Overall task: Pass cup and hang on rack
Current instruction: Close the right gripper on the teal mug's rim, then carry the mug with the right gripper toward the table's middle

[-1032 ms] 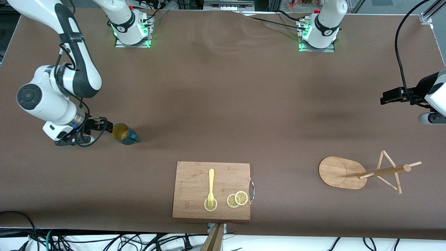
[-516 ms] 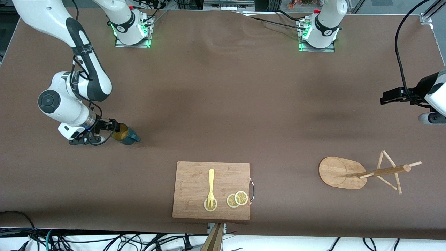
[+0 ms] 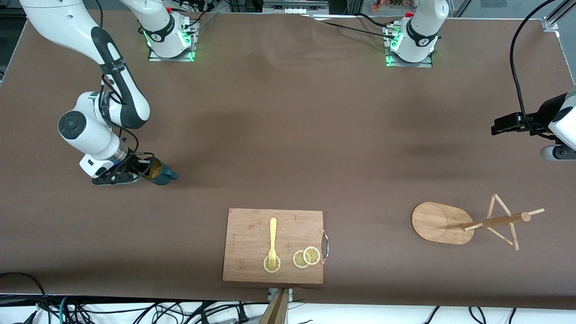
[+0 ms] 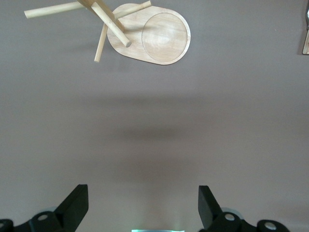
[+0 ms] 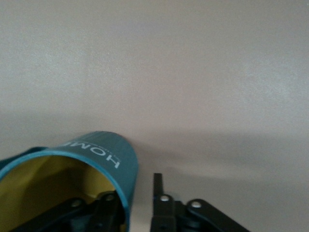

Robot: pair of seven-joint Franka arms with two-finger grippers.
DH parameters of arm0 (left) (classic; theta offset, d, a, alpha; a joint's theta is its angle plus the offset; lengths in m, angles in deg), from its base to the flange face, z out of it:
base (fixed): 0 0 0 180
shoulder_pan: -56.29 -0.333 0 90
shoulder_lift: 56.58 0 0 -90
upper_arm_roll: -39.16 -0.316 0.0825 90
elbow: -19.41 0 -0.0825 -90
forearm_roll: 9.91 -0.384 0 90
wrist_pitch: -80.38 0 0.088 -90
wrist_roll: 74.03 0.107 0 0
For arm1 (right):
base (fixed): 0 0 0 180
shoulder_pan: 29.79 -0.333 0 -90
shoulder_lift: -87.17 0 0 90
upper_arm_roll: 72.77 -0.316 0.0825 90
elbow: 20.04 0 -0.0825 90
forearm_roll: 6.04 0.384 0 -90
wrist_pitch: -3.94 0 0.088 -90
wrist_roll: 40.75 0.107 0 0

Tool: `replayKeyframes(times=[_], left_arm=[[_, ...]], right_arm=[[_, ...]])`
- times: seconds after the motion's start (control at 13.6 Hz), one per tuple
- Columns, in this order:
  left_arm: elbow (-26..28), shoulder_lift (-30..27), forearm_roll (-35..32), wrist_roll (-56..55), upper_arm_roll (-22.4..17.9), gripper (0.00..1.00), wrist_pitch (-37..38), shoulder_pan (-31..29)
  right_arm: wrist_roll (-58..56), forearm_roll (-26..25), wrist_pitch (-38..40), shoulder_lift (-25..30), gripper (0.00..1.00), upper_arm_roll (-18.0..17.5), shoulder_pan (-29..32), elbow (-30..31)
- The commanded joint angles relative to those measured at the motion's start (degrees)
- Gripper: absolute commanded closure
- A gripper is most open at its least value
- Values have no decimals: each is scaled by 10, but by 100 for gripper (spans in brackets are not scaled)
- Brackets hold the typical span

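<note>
— While the front view is on screen, report each unit, twelve o'clock being the robots' bases.

— Right gripper (image 3: 143, 170): down at table level toward the right arm's end, at ten o'clock from the cutting board (image 3: 252, 234). It is closing on the cup (image 3: 162, 173) at the rim, and the cup's mouth faces the gripper. The rack (image 3: 443, 222) stands at three o'clock from the board, well apart from the cup. Left gripper (image 3: 495, 126): waiting in the air over bare table at the left arm's end, at about one o'clock from the rack.

— Left wrist view?

— Left gripper (image 4: 142, 208): fingers spread wide, nothing between them. The rack (image 4: 159, 38) base and pegs are in sight.

— Right wrist view?

— One of the fingers (image 5: 158, 193) is outside the cup (image 5: 104, 154) wall and the other is inside the yellowish interior. The right gripper (image 5: 135, 203) is still closing on that wall.

— Fault conditions?

— Judgement only. A thin, ribbed wall held near the rim may pivot or slip on lifting, because the cup's weight hangs to one side of the pinch. A rotated cup would present its handle badly at the pass. A dropped cup could roll toward the board.
</note>
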Motion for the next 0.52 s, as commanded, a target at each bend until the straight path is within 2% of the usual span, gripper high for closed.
replayKeyframes(times=[0.0,0.22,0.44], left_arm=[[-19,8,-16,-5,0,0,8,3],[-19,8,-16,-5,0,0,9,3],[-19,8,-16,-5,0,0,8,3]], right_arm=[[1,8,-9,9,100,-5,2,9],[4,8,-4,18,100,-9,1,6],[47,8,-2,32,100,-36,-2,1]])
